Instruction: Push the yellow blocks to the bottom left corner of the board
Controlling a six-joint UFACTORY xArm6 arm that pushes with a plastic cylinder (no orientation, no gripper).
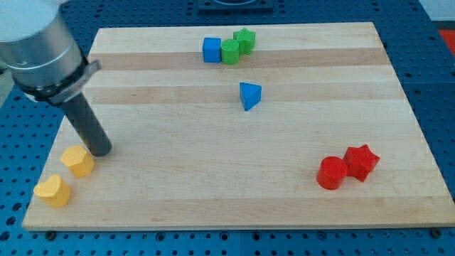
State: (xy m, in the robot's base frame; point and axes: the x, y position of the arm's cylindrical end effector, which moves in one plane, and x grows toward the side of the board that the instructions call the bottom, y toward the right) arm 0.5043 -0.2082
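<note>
Across the blue perforated bench (434, 43) lies a pale wooden board (213, 185), the largest thing in view. Next in size, the grey cylindrical arm housing (39, 46) leans in from the view's top left, its straight dark rod (85, 124) slanting down toward the board's left edge. No claw exists on this rig, so nothing opens or closes; the rod alone does the pushing.

Blocks, smaller again: red cylinder (331, 173) touching a red star block (361, 161) at the view's lower right; blue cube (212, 50), green cylinder (231, 51) and green star-like block (244, 40) clustered at the top; a blue wedge-shaped block (249, 95) alone near centre.

Task items: two yellow blocks. One yellow block, roughly hexagonal (78, 161), sits just below the rod. A second yellow block, heart-like (52, 190), lies nearer the bottom left corner, close beside the first; contact is unclear.

My tip (102, 151) rests at the upper right of the first yellow block, touching or nearly so. That placement seems chosen to drive both blocks down-left. Judged nearly complete.
</note>
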